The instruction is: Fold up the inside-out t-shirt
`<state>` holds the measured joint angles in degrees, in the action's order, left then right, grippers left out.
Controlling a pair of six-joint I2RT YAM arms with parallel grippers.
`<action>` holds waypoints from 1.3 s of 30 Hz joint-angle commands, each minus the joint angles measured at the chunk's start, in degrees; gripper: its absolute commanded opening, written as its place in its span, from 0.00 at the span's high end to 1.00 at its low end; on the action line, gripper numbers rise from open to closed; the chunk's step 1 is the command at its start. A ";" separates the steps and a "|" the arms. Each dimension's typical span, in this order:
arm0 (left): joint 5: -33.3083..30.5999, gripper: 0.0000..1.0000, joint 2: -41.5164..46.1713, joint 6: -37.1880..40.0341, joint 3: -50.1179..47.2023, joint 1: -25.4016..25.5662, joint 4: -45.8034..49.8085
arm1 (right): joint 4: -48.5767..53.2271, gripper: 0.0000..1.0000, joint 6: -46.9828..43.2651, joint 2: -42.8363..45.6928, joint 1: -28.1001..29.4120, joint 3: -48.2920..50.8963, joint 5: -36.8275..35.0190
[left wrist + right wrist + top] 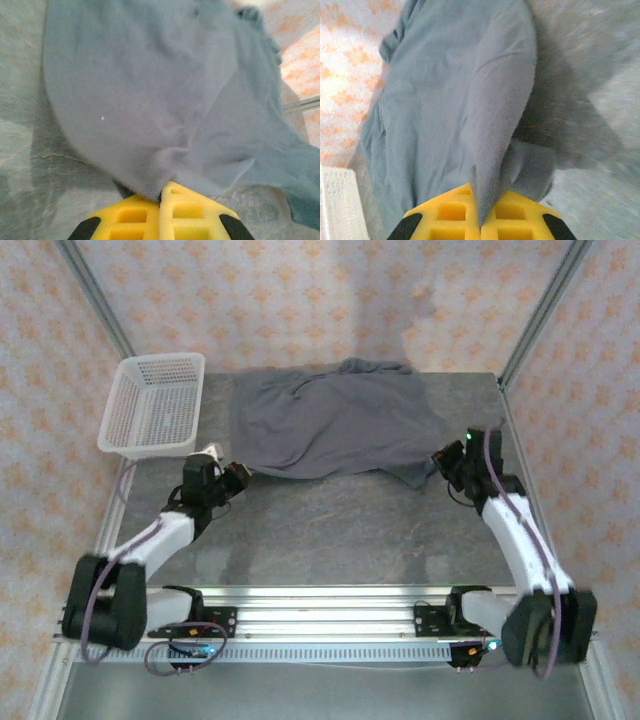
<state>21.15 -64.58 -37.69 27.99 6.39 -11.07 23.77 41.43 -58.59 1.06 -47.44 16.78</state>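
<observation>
Desk (330, 530): the far half is covered by cloth. The near half is bare grey surface between the two arms, which is the widest free room. Metal frame posts rise at the far corners, with papered walls close behind.

Count: one dark slate-grey t-shirt (335, 425), one white mesh basket (150, 410), two arms, two pincers.

The t-shirt lies spread and wrinkled, bunched along the desk's far edge. Its near hem runs roughly from one pincer to the other. The basket sits at the far-left corner, just beside the shirt's left edge.

Left pincer (161, 192): yellow fingers pressed together, clenched on the near-left hem. The cloth puckers at the tips.

Right pincer (480, 212): clenched on a raised fold at the near-right corner. A ridge of cloth rises from between the fingers.
</observation>
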 commanded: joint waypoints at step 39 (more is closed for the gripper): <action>-21.22 1.00 -47.60 -1.75 53.98 2.13 26.96 | 4.16 1.00 -12.76 -50.77 1.87 -37.36 2.17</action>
<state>2.66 -105.65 -37.10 74.85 10.00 12.47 26.52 29.67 -105.73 3.44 -80.14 18.70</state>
